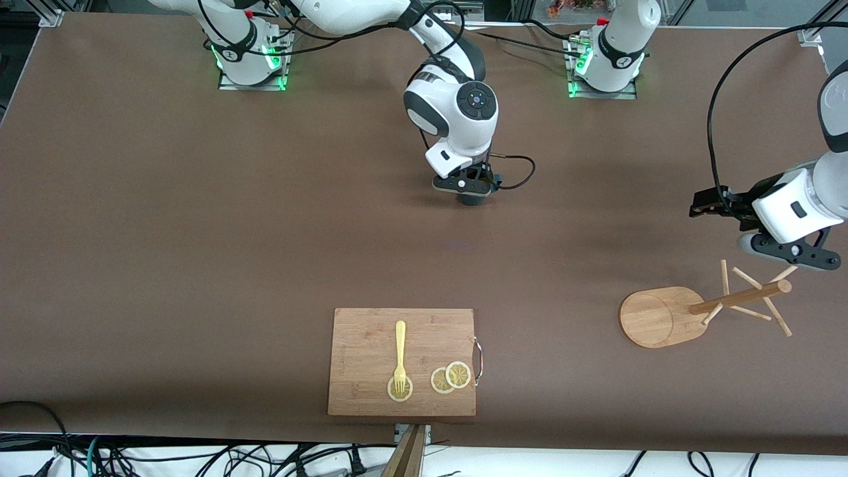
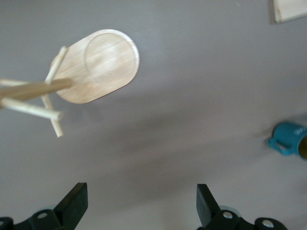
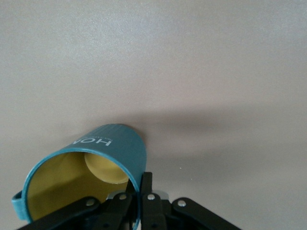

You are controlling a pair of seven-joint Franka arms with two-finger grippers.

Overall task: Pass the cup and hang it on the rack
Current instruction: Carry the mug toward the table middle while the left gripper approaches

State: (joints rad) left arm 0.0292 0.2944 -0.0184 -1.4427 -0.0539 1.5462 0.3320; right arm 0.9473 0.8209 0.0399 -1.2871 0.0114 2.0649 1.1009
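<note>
Right wrist view, claw pinching cup rim

The front view looks down from high across the table, facing both arm bases along its top. The left wrist view looks down from well above the table at the rack, with the cup at its edge. The right wrist view sits close over the cup. All three share the cup; front and left wrist views share the rack.
</note>
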